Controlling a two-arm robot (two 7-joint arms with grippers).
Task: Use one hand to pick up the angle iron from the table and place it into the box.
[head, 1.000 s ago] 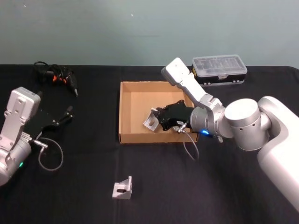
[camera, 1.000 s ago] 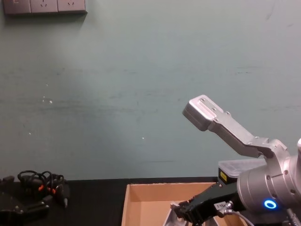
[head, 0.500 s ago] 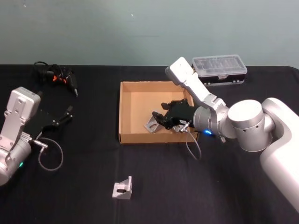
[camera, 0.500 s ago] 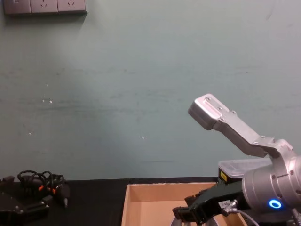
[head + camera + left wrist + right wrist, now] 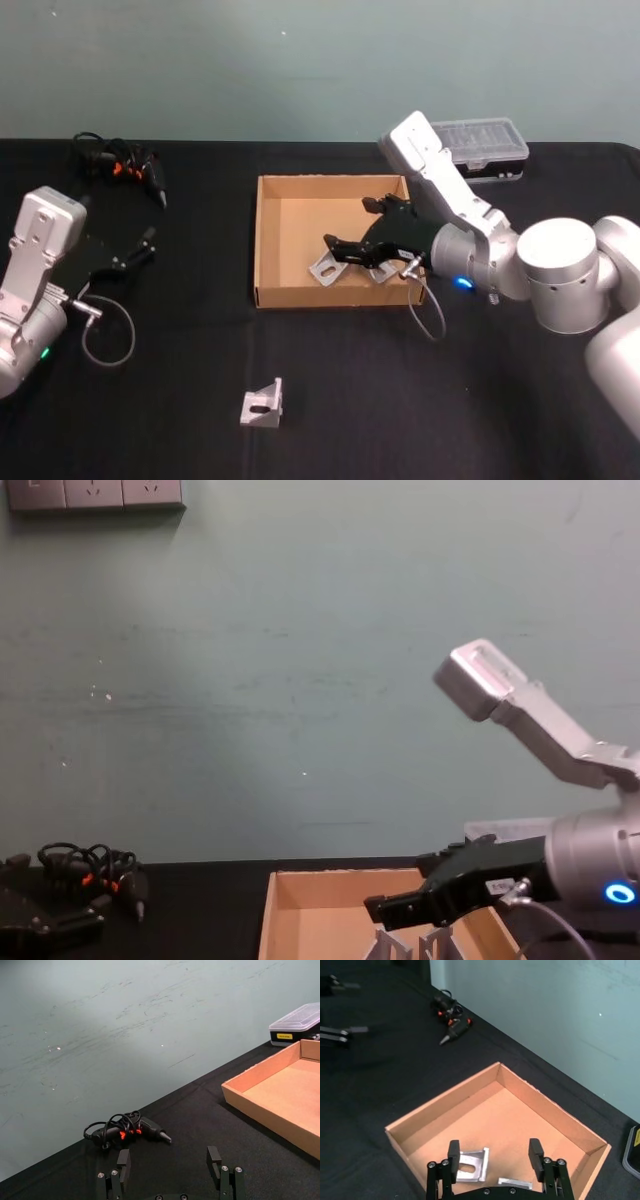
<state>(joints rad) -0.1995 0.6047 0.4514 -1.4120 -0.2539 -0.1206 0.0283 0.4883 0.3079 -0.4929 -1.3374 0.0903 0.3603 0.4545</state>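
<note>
One silver angle iron [image 5: 262,403] lies on the black table [image 5: 180,400] near its front edge, apart from both grippers. Two more angle irons [image 5: 471,1165] [image 5: 515,1182] rest on the floor of the tan cardboard box [image 5: 268,240], near its front wall; the chest view shows their tops [image 5: 388,945]. My right gripper [image 5: 358,225] hovers open just above them, holding nothing [image 5: 495,1155] [image 5: 412,885]. My left gripper [image 5: 140,245] is parked at the table's left, open and empty [image 5: 169,1170].
A clear-lidded plastic case [image 5: 470,146] stands behind the box at the back right. A black tangle of cables with orange parts [image 5: 122,162] lies at the back left. Bare tabletop stretches in front of the box around the loose angle iron.
My right gripper has opened and let go of the angle iron, which now lies in the box. The gripper has lifted. The left arm has not moved.
</note>
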